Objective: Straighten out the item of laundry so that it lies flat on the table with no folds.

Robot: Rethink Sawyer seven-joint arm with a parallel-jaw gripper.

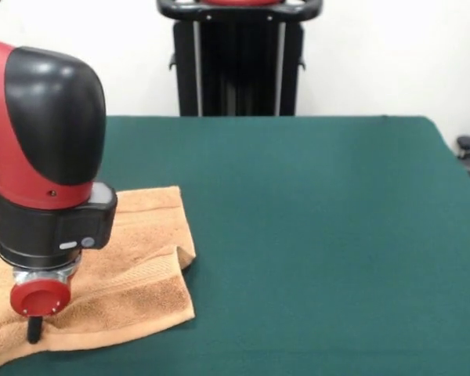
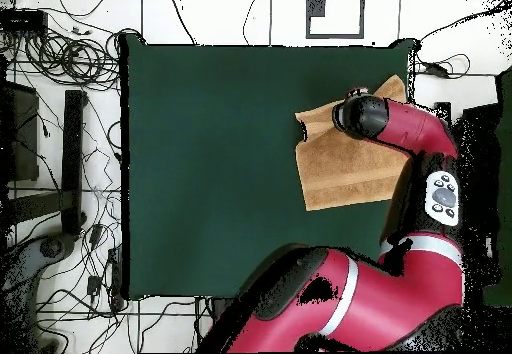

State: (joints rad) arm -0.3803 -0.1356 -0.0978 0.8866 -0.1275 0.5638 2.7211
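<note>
A: Peach and fluffy, that is the towel [image 1: 117, 274] we see. From the front it lies at the left side of the green table [image 1: 313, 235], near the close edge.

B: Yes, and from above we see it by the table's right edge, up toward the far end. One corner of the towel [image 2: 345, 170] lies just inside the table's edge there.

A: Is it flat?

B: Not all of it. From the front we see a fold on its right edge, where the cloth bumps up and makes a little flap. A woven band runs across the part closest to us.

A: Where is the red and black arm [image 1: 43, 157]?

B: It comes down over the towel. From above, the end of the arm [image 2: 362, 116] covers the top part of the towel.

A: And the gripper [image 1: 34, 329]?

B: We see one thin black tip under a round red part. It points down at the towel, close to its near edge. We cannot tell if it touches the cloth.

A: Is the claw apart or together?

B: We cannot tell. The arm hides too much of it.

A: The rest of the table is just green.
</note>
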